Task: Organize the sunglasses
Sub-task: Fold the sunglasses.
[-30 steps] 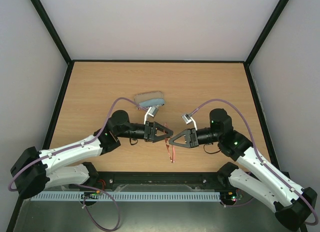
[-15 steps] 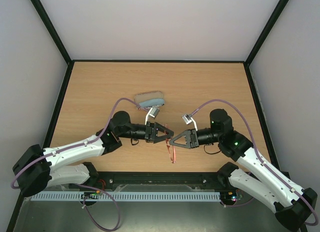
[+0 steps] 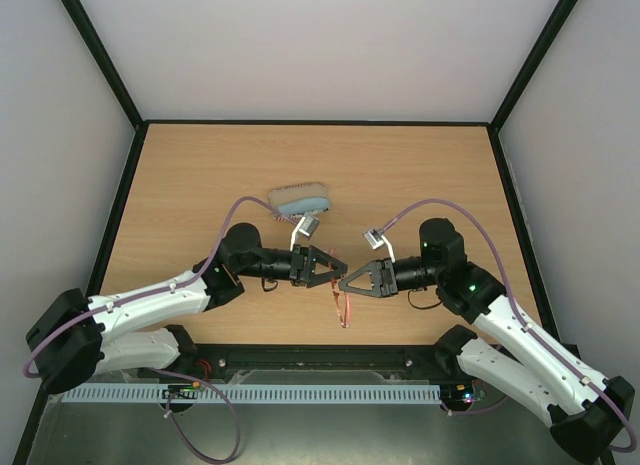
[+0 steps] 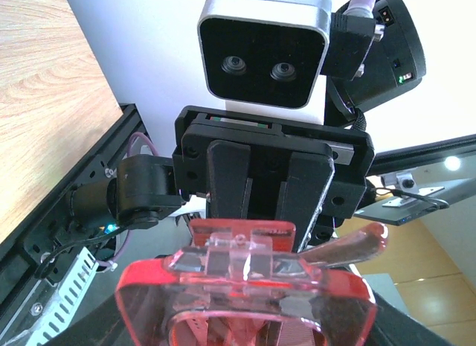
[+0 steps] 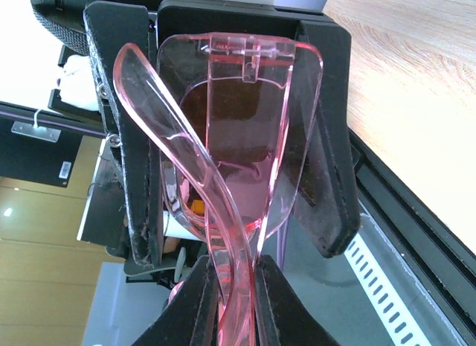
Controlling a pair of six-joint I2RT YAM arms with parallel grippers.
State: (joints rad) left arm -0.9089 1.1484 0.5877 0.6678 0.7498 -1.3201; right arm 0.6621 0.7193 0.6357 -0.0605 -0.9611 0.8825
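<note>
The sunglasses [image 3: 346, 307], with red-tinted lenses and a thin red frame, hang in the air between my two grippers near the table's front edge, one temple arm pointing down. My right gripper [image 3: 343, 282] is shut on them. In the right wrist view its fingertips pinch the frame and temple [image 5: 238, 138] at the bottom [image 5: 238, 268]. My left gripper [image 3: 336, 267] faces it from the left, open, with its fingers [image 5: 137, 152] on either side of the lens. The glasses fill the bottom of the left wrist view [image 4: 245, 286], with the right gripper's fingers [image 4: 229, 182] behind.
An oblong case [image 3: 300, 191] with a light-blue cloth [image 3: 302, 203] on it lies on the wooden table [image 3: 200, 175] behind the left gripper. A black rail [image 3: 320, 360] runs along the front edge, and black posts frame the sides.
My left gripper has moved slightly right, closer to the glasses and the right gripper. The right gripper and glasses have hardly moved.
</note>
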